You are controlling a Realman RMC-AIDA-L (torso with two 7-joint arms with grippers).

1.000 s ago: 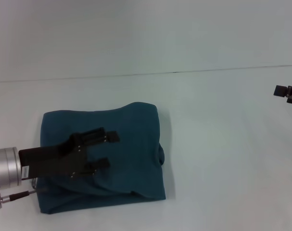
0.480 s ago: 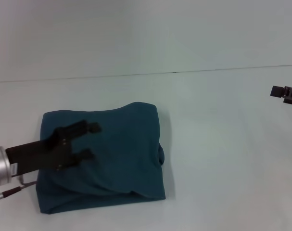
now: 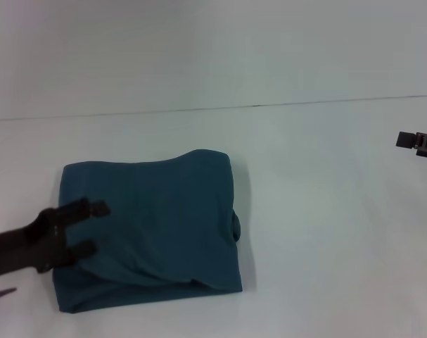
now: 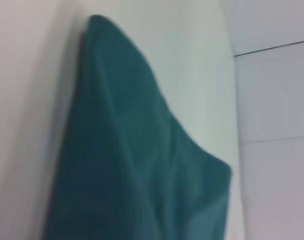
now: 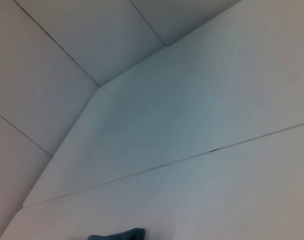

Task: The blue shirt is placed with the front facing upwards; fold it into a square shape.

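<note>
The blue shirt (image 3: 157, 229) lies folded into a roughly square bundle on the white table (image 3: 326, 232), in the near left part of the surface, with its near edge close to the table's front edge. Its upper face is plain teal cloth; no print shows. The far edge is wavy and rises toward the far right corner of the bundle, and a small bulge of cloth sticks out at the middle of its right side. Along the near edge a lower layer shows as a darker band under the top fold.

The left gripper (image 3: 92, 229) reaches in from the table's left edge and sits over the shirt's left border, about midway along that side. Its two dark fingers (image 3: 86, 209) are spread apart, with nothing between them, and point toward the middle of the bundle. The left wrist view shows only the shirt (image 4: 136, 165) as a broad sloping fold against the table.

The right gripper (image 3: 418, 141) hangs at the far right edge of the table, well apart from the shirt; whether it is released or clenched cannot be told. The right wrist view catches just a corner of the shirt (image 5: 116, 234).

There is one shirt and two grippers.
</note>
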